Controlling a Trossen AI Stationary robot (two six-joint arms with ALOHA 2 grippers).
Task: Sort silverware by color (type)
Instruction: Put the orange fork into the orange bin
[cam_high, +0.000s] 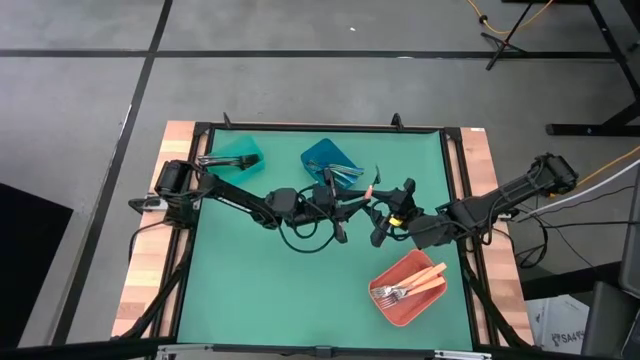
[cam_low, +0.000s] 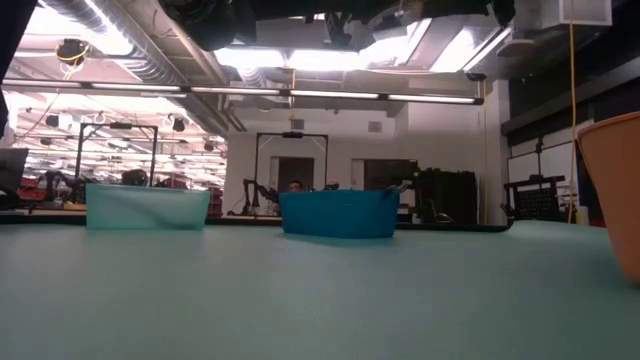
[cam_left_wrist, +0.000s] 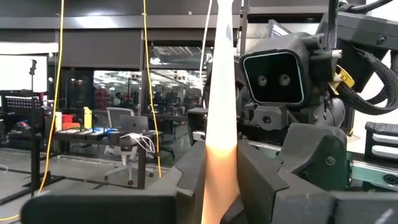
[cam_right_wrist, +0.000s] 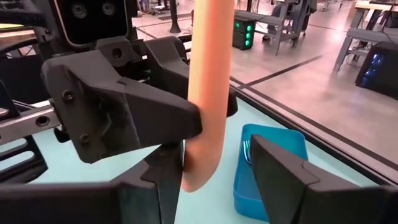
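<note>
Our left pincer is clamped on the lower end of a coral-handled piece of silverware, which stands upright between its fingers above the middle of the green bench. Our right pincer faces it, jaws spread wide to either side of the same handle; in the right wrist view we cannot tell whether either finger touches it yet. From above, the two pincers meet between the blue bin and the coral-red bin, with the handle showing as a short pinkish sliver between them.

This looks to us like a handover in mid-air. To do it well, we should close the right pincer squarely on a bare stretch of handle just clear of the left fingers, and loosen the left only once that grip is firm. The handle looks smooth and rounded, so an off-centre squeeze could let it swivel or slip.

Near the right arm, the coral-red bin already holds similar coral-handled pieces with silver heads, the likely destination. Farther across the bench, the blue bin holds several thin pieces, and the teal bin sits at the far left, near the left arm's base; its contents are too small to make out.
</note>
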